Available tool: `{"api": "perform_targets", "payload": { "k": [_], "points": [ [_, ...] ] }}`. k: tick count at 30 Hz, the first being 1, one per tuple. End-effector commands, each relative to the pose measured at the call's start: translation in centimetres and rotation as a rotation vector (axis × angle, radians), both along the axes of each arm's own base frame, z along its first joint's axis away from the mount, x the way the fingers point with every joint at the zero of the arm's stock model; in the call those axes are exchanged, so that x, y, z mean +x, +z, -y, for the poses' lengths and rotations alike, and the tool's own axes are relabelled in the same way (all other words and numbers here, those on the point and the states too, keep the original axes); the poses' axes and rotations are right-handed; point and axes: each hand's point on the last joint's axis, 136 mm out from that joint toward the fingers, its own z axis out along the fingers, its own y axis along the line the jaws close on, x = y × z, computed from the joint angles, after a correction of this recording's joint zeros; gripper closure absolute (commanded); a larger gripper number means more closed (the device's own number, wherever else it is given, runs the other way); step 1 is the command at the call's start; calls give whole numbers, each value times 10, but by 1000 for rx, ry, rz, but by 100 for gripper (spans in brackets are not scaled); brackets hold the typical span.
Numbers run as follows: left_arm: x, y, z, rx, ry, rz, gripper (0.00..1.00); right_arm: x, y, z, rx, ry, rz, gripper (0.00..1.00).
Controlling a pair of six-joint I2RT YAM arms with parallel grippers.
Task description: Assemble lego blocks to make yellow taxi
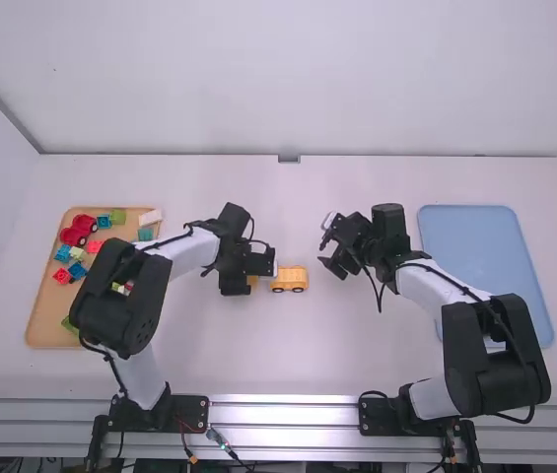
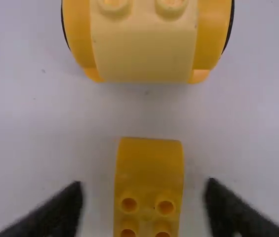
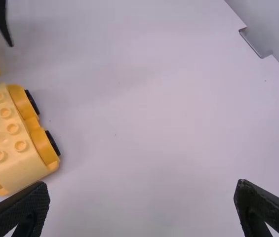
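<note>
While left hand (image 1: pixel 249 280) hangs spread above yellow block (image 2: pixel 149 170) | right hand (image 1: pixel 332 267) spread | wheeled base (image 2: pixel 143 52) between

The left arm (image 1: pixel 184 254) and right arm (image 1: pixel 428 290) are both showing smooth white links between bulky, rounded black joints, with thin black cables running along them. Black base plates (image 1: pixel 181 413) are displaying small screws, and red wires (image 1: pixel 185 440) are trailing beside the left one. The left pincer (image 1: pixel 251 280) is looking black; the right pincer (image 1: pixel 334 265) is sporting black, tapering, finely textured fingers (image 3: pixel 23 210)
</note>
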Motion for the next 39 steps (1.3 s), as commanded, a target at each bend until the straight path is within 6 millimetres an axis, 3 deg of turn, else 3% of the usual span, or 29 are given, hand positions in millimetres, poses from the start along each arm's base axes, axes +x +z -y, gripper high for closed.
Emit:
{"api": "perform_targets", "payload": {
  "k": [1,11,22,28,33,39],
  "points": [
    [3,2,3,-17,-1,-4,1,6,15,-2,17,-1,31,1],
    [16,3,-1,11,9,56,1,7,15,-2,18,-1,35,1],
    [4,4,2,-50,-148,30,1,8,16,-2,18,0,38,1],
    [9,18,-1,-254,-155,25,1,7,16,-2,19,0,38,1],
    [1,48,-6,-569,-224,64,1,7,16,-3,21,2,37,1],
    [-6,54,-13,-786,-203,171,1,5,18,-6,39,22,38,1]
  ]
}}
